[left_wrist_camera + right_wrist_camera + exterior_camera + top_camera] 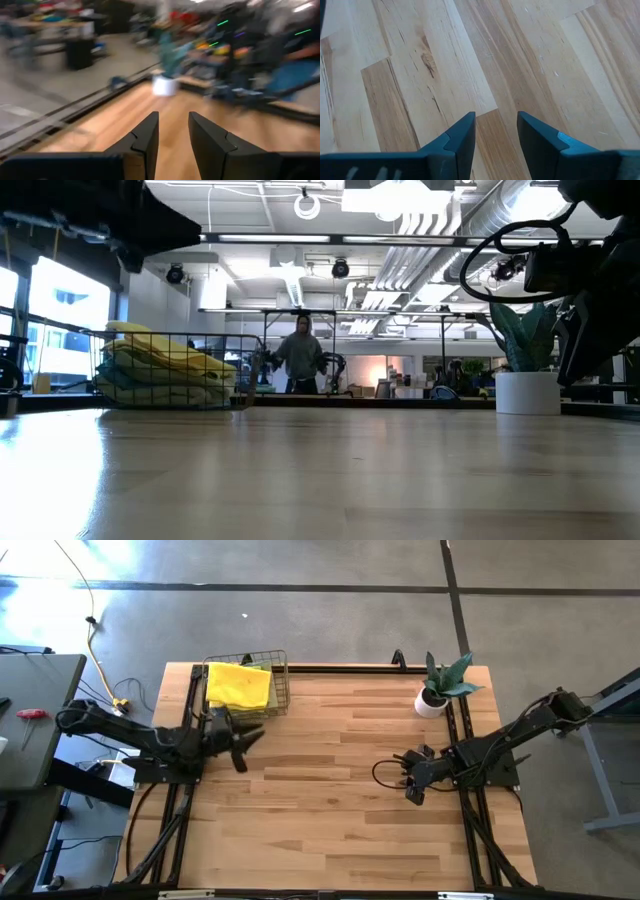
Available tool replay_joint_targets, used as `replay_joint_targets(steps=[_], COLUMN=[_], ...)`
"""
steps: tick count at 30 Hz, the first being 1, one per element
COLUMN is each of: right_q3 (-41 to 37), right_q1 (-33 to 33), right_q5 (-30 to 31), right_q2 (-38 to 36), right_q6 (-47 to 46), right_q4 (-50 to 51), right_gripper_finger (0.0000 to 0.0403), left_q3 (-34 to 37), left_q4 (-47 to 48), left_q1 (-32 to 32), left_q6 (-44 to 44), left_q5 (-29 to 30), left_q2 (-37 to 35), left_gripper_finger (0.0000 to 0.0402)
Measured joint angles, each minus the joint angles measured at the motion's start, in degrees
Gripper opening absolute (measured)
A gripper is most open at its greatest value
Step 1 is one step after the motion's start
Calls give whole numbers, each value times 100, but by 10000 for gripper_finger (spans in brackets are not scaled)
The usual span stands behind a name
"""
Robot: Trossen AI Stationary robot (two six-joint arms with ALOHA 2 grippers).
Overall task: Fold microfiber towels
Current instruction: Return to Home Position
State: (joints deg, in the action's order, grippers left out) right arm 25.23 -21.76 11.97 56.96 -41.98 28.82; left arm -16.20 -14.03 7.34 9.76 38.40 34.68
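Observation:
A stack of microfiber towels, a bright yellow one [238, 685] on top, lies in a wire basket [278, 690] at the table's far left. In the low view the stack [165, 368] shows yellow and pale green layers. My left gripper [245, 742] is open and empty, above the table just on the near side of the basket; its fingers [174, 131] point toward the table's right. My right gripper [410, 778] is open and empty at the right, above bare wood [495, 125].
A potted plant in a white pot [434, 698] stands at the far right, also in the low view [528, 390]. Bare wood [330, 800] lies between the arms. Black rails [470, 800] run along the table's left and right sides. A person [300, 358] stands far beyond the table.

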Motion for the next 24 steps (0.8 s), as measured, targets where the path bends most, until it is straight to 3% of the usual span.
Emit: replay_joint_targets(steps=[3, 7, 24], right_q3=[-1, 1, 1], right_q1=[0, 0, 2], right_q5=[2, 2, 0], right_q2=[-1, 1, 1], right_q6=[-1, -1, 0], right_q4=[0, 0, 0], right_gripper_finger=[138, 138, 138], left_q3=[640, 1152, 1560], left_q4=[-1332, -2270, -2132], left_q1=[-34, -148, -449], left_q6=[-254, -401, -556], left_q5=[-577, -810, -773], left_q2=[2, -5, 2], left_gripper_finger=[95, 95, 95])
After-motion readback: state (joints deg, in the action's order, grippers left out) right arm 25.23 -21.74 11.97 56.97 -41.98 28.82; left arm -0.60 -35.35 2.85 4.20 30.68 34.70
